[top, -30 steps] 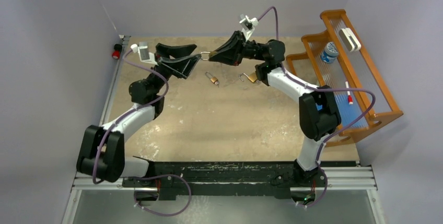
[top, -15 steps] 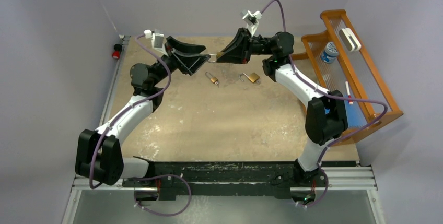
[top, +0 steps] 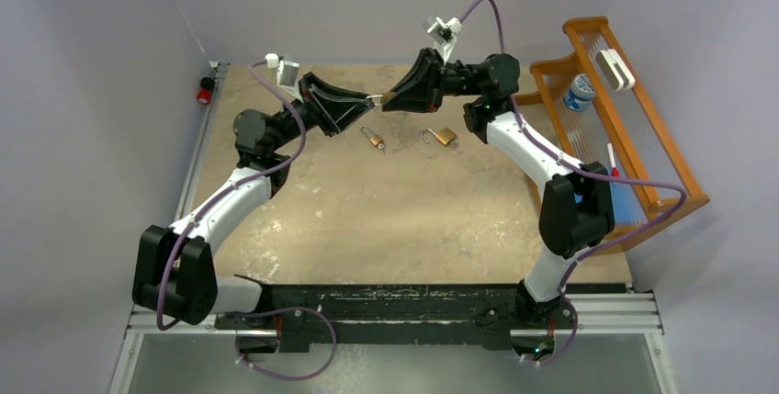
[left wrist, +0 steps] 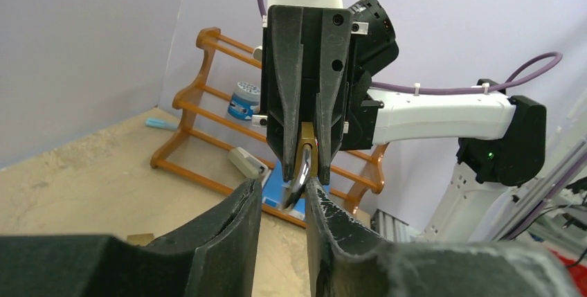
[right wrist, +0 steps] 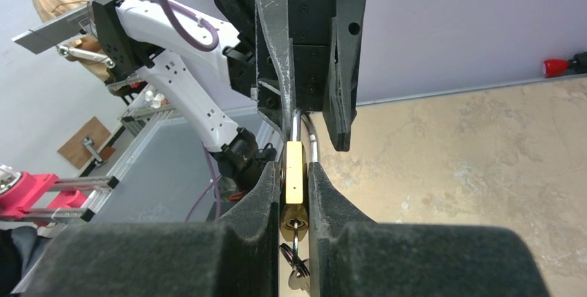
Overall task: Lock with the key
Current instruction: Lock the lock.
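Note:
A brass padlock (right wrist: 293, 179) hangs in the air over the far middle of the table (top: 413, 219), and my right gripper (right wrist: 294, 172) is shut on its body. A key (right wrist: 297, 280) sits in the keyhole at the padlock's base, with its ring hanging below. The steel shackle (left wrist: 296, 183) points toward my left gripper (left wrist: 280, 190). That gripper's jaws stand narrowly apart around the shackle, which lies against one finger (left wrist: 325, 235) with a gap to the other. Seen from above, the left gripper (top: 364, 100) and right gripper (top: 388, 98) meet tip to tip at the padlock (top: 377, 98).
Two more brass padlocks lie on the table, one (top: 372, 138) below the grippers and one (top: 445, 136) to its right. A wooden rack (top: 634, 118) on the right holds a small jar (top: 579, 91), a white item (top: 614, 68) and a marker (top: 614, 164). A red knob (top: 204, 94) sits at the far left.
My left gripper has moved right up to the padlock, and its jaws have narrowed around the shackle. The right gripper rose slightly and still holds the padlock.

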